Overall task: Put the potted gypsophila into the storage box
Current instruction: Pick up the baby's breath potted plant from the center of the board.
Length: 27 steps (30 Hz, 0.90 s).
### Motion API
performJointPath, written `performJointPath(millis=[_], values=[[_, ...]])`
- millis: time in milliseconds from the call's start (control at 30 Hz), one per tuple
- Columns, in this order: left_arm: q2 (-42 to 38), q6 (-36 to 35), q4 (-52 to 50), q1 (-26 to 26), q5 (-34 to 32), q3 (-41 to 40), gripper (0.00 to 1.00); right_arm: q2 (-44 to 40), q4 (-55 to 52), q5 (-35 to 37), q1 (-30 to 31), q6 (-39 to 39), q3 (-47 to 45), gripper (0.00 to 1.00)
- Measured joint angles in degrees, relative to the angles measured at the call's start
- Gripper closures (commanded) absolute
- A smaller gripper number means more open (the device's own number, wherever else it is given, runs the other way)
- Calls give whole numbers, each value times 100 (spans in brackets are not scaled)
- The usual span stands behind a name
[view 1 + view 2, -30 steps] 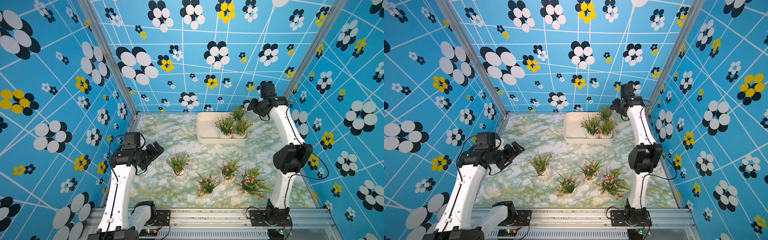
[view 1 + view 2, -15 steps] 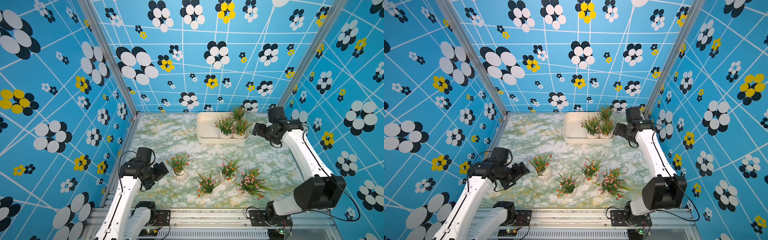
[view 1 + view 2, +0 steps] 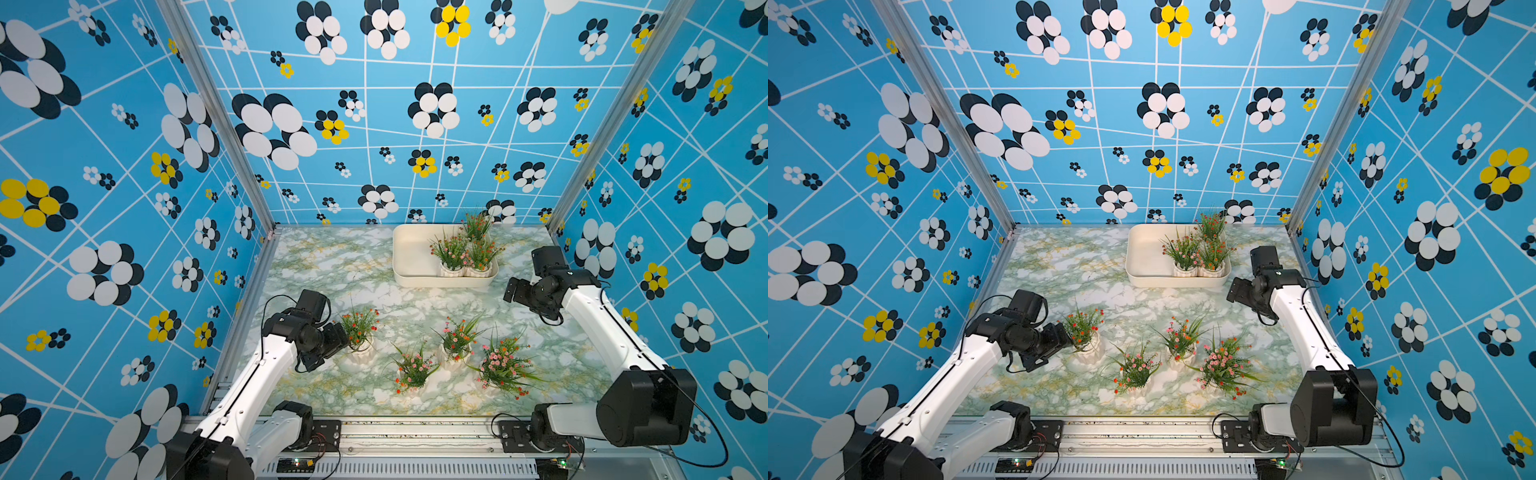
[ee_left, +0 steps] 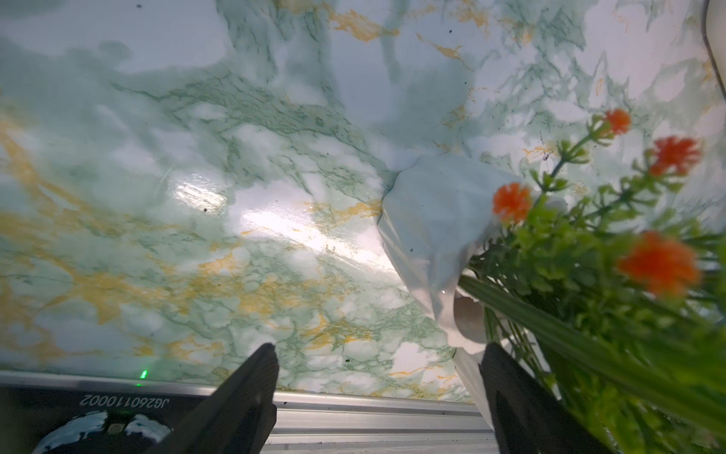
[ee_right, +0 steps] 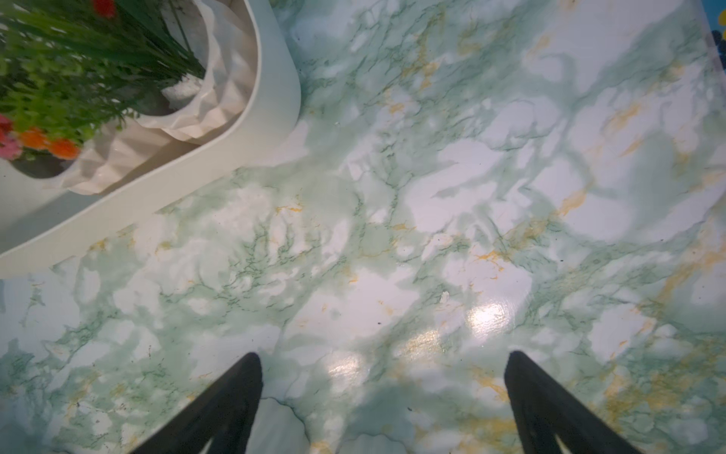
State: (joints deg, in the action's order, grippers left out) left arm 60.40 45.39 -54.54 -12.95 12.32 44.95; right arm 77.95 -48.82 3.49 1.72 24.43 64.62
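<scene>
Standing in storage box (image 3: 409, 253): 3 potted gypsophila (image 3: 449, 254); 4 outside on tabletop (image 3: 332, 266).

**Left arm** (image 3: 257, 374): white moulded link shells are joined by black cylindrical joint housings, and a black cable loop is fitted at the wrist.

**Right arm** (image 3: 602, 332): the same white shells are used, with a large black elbow housing (image 3: 644, 411) and a black cable trailed beneath it.

**Left fingers** (image 4: 243, 397) and **right fingers** (image 5: 228, 405): matt black, tapered to narrow tips.

**Base plates** (image 3: 515, 436): black, bolted to a silver aluminium rail (image 3: 415, 432). Red and black wires are seen at the left base.

**Marking** (image 4: 123, 401): "JG260110002" is printed upside down on a black part.
</scene>
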Motion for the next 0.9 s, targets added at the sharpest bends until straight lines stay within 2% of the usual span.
performJointPath(millis=[433,700,733,900], values=[[732,63,514,-439,-144,0,40,-22,280,-103,-140,2,-219,1],[1145,50,658,-629,-234,74,56,-275,282,-103,-275,2,-455,1],[1189,50,658,-654,-254,111,61,-299,282,-101,-289,0,-476,1],[1331,33,647,-761,-328,260,72,-398,282,-103,-326,0,-605,1]])
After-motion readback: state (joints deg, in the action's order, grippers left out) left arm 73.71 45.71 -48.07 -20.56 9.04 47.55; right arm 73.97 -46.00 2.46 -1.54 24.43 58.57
